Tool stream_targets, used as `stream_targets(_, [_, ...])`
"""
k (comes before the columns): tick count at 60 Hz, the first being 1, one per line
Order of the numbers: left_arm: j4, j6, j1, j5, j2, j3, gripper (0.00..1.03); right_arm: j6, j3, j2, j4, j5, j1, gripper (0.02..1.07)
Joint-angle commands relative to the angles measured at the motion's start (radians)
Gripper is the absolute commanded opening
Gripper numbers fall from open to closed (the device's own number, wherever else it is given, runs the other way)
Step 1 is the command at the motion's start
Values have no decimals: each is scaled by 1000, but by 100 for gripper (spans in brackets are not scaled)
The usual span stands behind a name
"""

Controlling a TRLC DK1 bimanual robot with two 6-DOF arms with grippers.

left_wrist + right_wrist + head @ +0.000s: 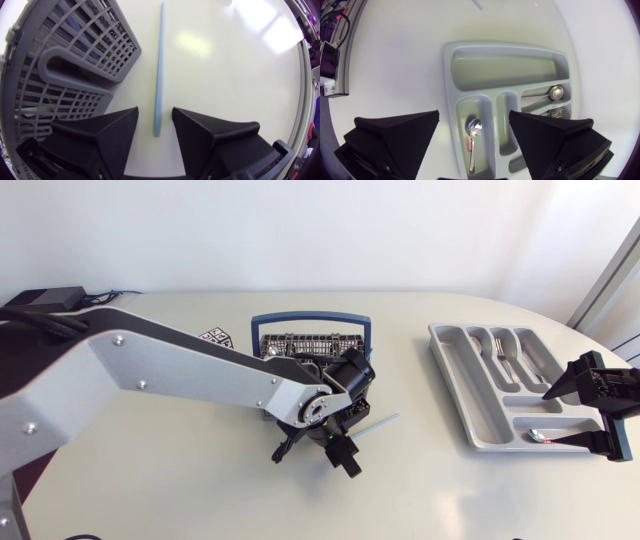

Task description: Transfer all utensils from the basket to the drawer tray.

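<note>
A thin light-blue stick (159,70) lies flat on the table beside the grey wire basket (60,65). My left gripper (155,111) is open, its fingers standing on either side of the stick's near end without touching it. From above, the stick (378,424) points away from my left gripper (335,448), just in front of the blue-handled basket (310,340). The grey drawer tray (452,385) sits at the right. My right gripper (474,114) hangs open and empty over its near end, above a small spoon (472,137) lying in a short compartment.
The tray's long compartments hold another spoon (552,92) and a fork (557,112). My left arm (180,365) stretches across the table's left half. A small patterned marker (215,337) lies left of the basket.
</note>
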Motion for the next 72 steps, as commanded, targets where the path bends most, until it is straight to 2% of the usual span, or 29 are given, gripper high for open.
stream_targets(1, [-44, -13, -1, 25, 50, 20, 27, 0, -33, -32, 2, -12, 11, 103])
stream_targets(7, [-121, -11, 18, 122, 75, 63, 16, 8, -51, -55, 2, -15, 21, 103])
stream_targets(9, [-142, -11, 21, 133, 80, 73, 14, 15, -54, -59, 2, -15, 24, 103])
stream_targets(13, [-179, -4, 27, 151, 89, 84, 4, 48, -65, -72, 0, -17, 41, 103])
stream_targets(22, [-196, 1, 34, 188, 78, 73, 4, 129, -77, -90, -14, -17, 76, 103])
stream_targets(29, [-197, 1, 34, 217, 26, 49, 4, 259, -82, -121, -34, -18, 129, 103])
stream_targets(36, [-197, 1, 34, 244, -35, 32, 4, 311, -97, -179, -87, -87, 164, 103])
stream_targets(43, [-191, -7, 34, 281, -88, 38, 4, 445, -102, -211, -101, -156, 219, 103])
stream_targets(50, [-151, -24, 34, 307, -121, 50, 4, 614, -97, -213, -109, -204, 296, 102])
stream_targets(59, [-70, -76, 34, 327, -169, 53, 4, 822, -45, -203, -137, -318, 376, 101])
stream_targets(64, [-16, -117, 47, 327, -195, 49, 4, 974, -4, -174, -140, -368, 422, 95])
stream_targets(72, [108, -177, 59, 327, -247, 7, 4, 1183, 95, -76, -150, -462, 477, 94])
